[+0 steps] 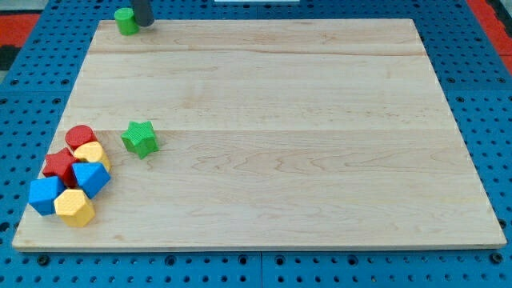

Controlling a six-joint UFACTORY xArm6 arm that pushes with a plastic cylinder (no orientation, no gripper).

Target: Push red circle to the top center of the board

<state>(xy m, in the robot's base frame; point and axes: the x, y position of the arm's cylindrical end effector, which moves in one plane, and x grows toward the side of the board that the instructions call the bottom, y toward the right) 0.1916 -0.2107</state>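
My tip (143, 23) sits bare at the board's (272, 96) top-left, just beside a green block (126, 21) — red circle (80, 137) well apart, lower left.

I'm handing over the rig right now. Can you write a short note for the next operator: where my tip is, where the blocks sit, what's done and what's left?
My tip: at the view's top left edge of the board, right beside the green block there, seemingly touching it.
Red circle: far down at the view's left, at the top of a tight cluster with a red star, two yellow blocks and two blue blocks. A green star sits just to its right, apart.
Done: nothing visible; the red circle is nowhere near top centre.
Left: bring the tip down to the cluster, separate the red circle, push it to top centre.
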